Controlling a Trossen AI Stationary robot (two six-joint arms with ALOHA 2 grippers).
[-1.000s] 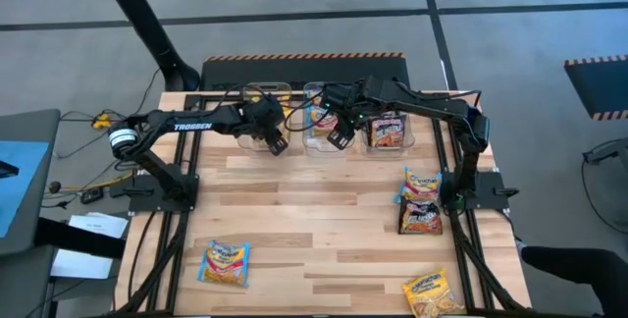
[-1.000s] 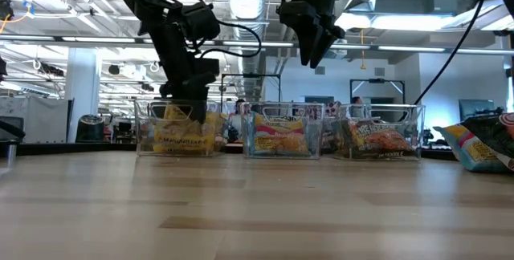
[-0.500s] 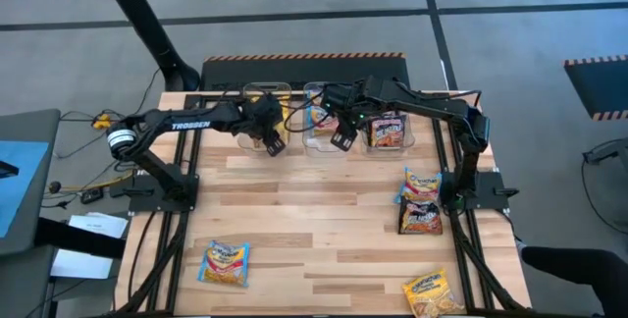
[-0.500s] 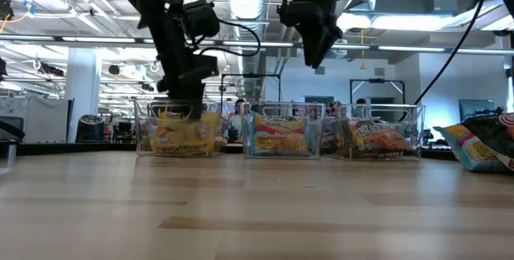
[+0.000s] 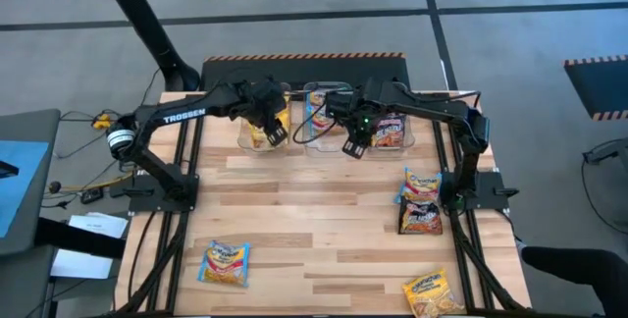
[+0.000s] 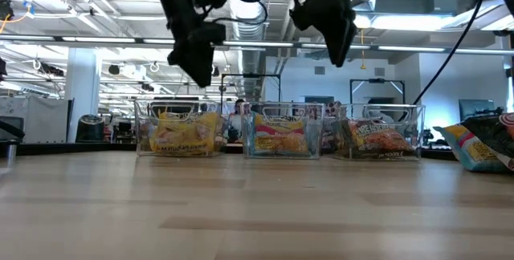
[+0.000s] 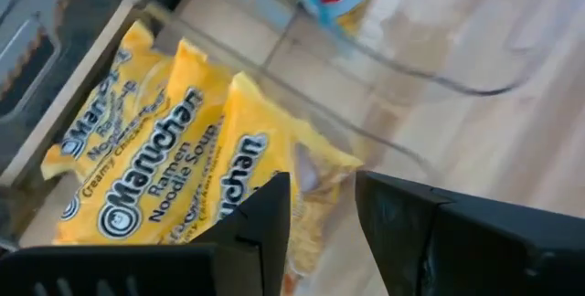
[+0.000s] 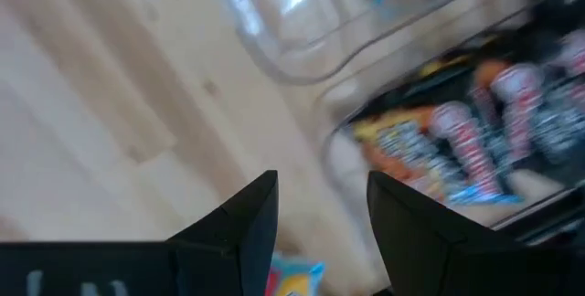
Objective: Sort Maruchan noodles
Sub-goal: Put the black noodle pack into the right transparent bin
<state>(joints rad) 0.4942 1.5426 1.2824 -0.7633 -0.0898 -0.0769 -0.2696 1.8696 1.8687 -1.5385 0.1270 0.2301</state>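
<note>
Left tool [image 5: 274,133] is hanging above the left bin [image 5: 257,143] at the far edge of the counter [image 5: 314,220], its fingers [image 7: 265,218] standing narrowly apart and gripping nothing. Yellow packets [image 7: 164,159] are lying inside this bin. Right tool [image 5: 354,147] is hovering in front of the gap between the middle bin [image 5: 319,141] and the right bin [image 5: 391,146], also narrowly parted and empty. Four packets are lying loose on the counter: one blue [image 5: 225,262] near the front left, two overlapping [image 5: 422,200] at the right side, one yellow [image 5: 433,293] at the front right corner.
</note>
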